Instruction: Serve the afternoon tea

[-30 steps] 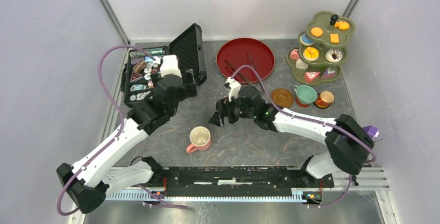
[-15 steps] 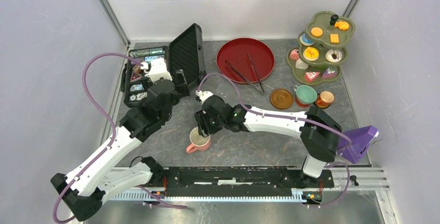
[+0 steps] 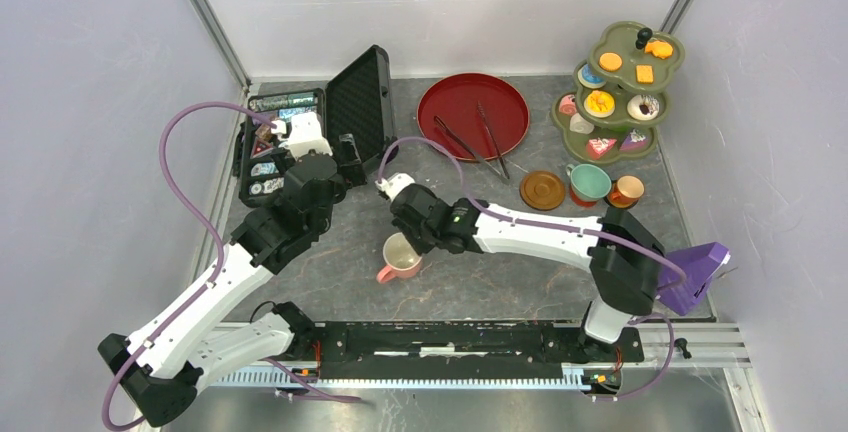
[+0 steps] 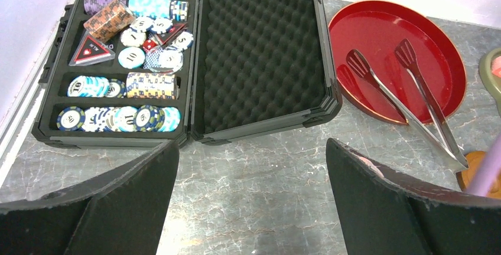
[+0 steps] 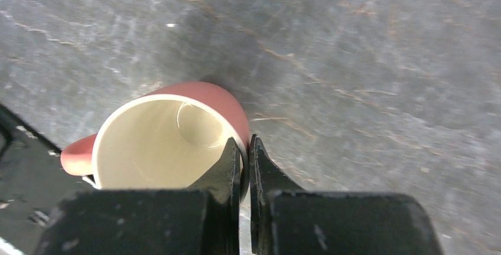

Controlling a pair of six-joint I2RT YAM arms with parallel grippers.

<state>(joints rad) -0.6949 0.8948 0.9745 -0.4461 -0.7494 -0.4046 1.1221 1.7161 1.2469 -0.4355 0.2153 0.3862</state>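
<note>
The right gripper (image 5: 245,149) is clamping narrowly on the rim of the pink cup (image 5: 159,143), one finger reaching inside the bowl and the other pressing the outer wall. The cup is showing a salmon-pink exterior, a plain cream interior and a small loop handle pointing toward the near left; it is sitting near the middle of the grey marbled table (image 3: 480,272), slightly left of centre, and whether its base is touching the surface cannot be told. The left gripper (image 4: 251,146) is hanging with its jaws spread wide and holding nothing, just near of an open black case (image 4: 260,48) of poker chips at the far left. At the far centre a red tray (image 3: 455,92) is carrying metal tongs (image 4: 387,94). On the right, a brown saucer (image 3: 543,189), a mint cup (image 3: 589,182) and a small orange cup (image 3: 628,190) are standing in a row, well apart from the pink cup. Behind them, in the far right corner, an olive tiered stand (image 3: 628,64) is displaying the colourful pastries (image 3: 600,103).
</note>
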